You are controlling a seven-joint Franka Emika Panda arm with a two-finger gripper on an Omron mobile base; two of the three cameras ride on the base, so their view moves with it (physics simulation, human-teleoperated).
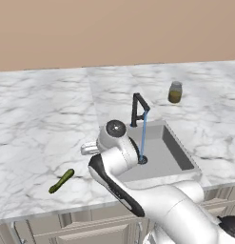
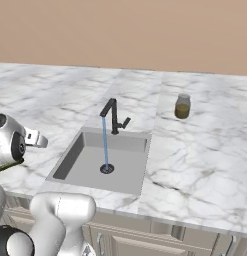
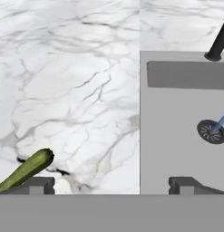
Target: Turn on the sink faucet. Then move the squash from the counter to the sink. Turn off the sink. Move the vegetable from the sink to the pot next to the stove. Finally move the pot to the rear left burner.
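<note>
The black sink faucet point(image 1: 138, 108) point(image 2: 113, 115) is running, and a thin blue stream point(image 1: 143, 136) point(image 2: 105, 145) falls onto the drain point(image 3: 211, 131) of the grey sink point(image 1: 178, 152) point(image 2: 125, 165). The squash point(image 1: 61, 181), small and dark green, lies on the white marble counter point(image 1: 38, 119) left of the basin. In the hand view my gripper point(image 3: 111, 183) is open wide above the counter's edge beside the sink. The squash point(image 3: 25, 170) lies right by its left fingertip point(image 3: 41, 183), and nothing is between the fingers. The pot and the stove are out of view.
A small glass jar point(image 1: 175, 92) point(image 2: 182, 106) with olive-yellow contents stands on the counter behind and right of the sink. A tan wall runs along the back. Beige cabinet fronts point(image 2: 145, 240) lie below the counter's front edge.
</note>
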